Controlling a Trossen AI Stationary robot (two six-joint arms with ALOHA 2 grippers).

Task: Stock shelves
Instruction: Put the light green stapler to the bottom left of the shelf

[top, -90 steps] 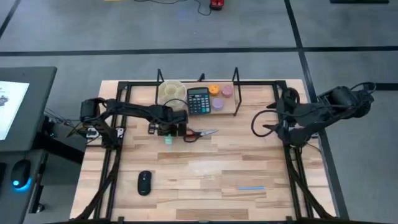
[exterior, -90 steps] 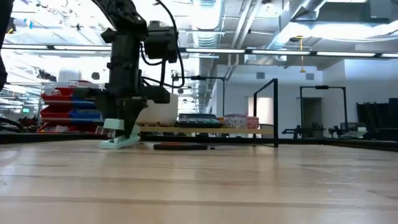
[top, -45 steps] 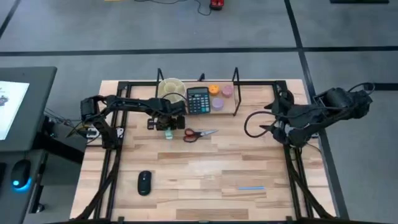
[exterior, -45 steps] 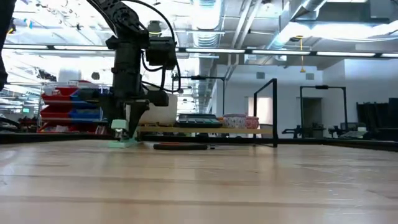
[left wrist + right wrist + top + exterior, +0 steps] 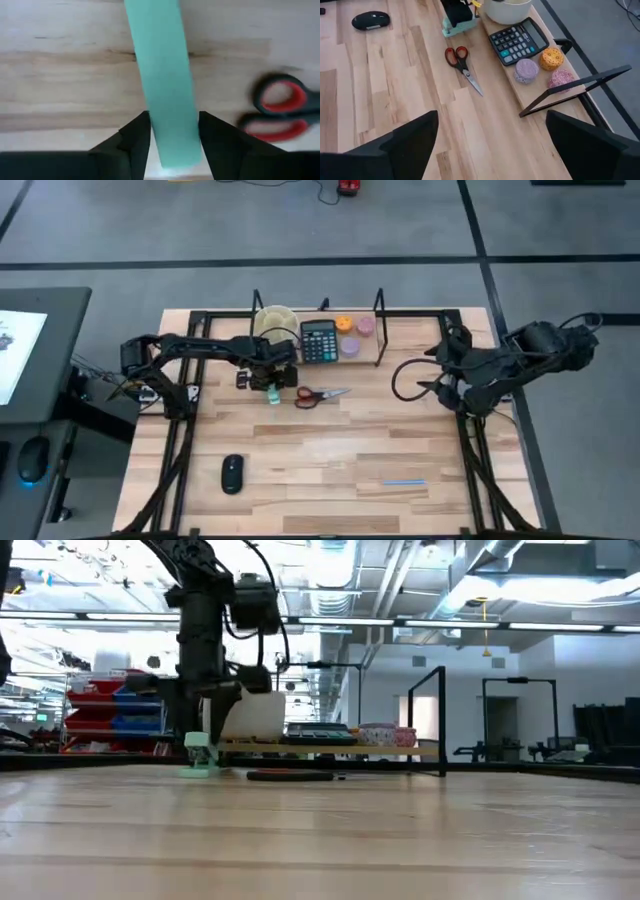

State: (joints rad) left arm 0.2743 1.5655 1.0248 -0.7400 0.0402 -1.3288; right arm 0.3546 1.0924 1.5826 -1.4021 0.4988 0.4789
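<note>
A mint-green stapler [image 5: 160, 65] lies on the table just in front of the shelves [image 5: 378, 352], a low plank rack with black uprights. My left gripper [image 5: 268, 383] is over it, shut on it. The plank carries a cream bowl [image 5: 275, 325], a calculator [image 5: 319, 340] and three small coloured tubs [image 5: 350, 346]. My right gripper [image 5: 440, 380] waits open at the table's right side, with nothing between its fingers. My left gripper pinches the stapler's two long sides [image 5: 157, 125] between its two fingers [image 5: 137, 135], near one end. The fingers come from above, pointing down, and lie across the stapler. In the low view the stapler's base [image 5: 201, 772] appears to sit level on the table.
Red-handled scissors [image 5: 320, 393] lie just right of the stapler. A black mouse [image 5: 232, 473] sits near the front left and a blue pen [image 5: 405, 481] near the front right. Bare tabletop lies between them.
My left gripper has carried the stapler a short way toward the table's far edge, closer to the shelves. The stapler was tilted with one end raised a second ago; now it sits level.
</note>
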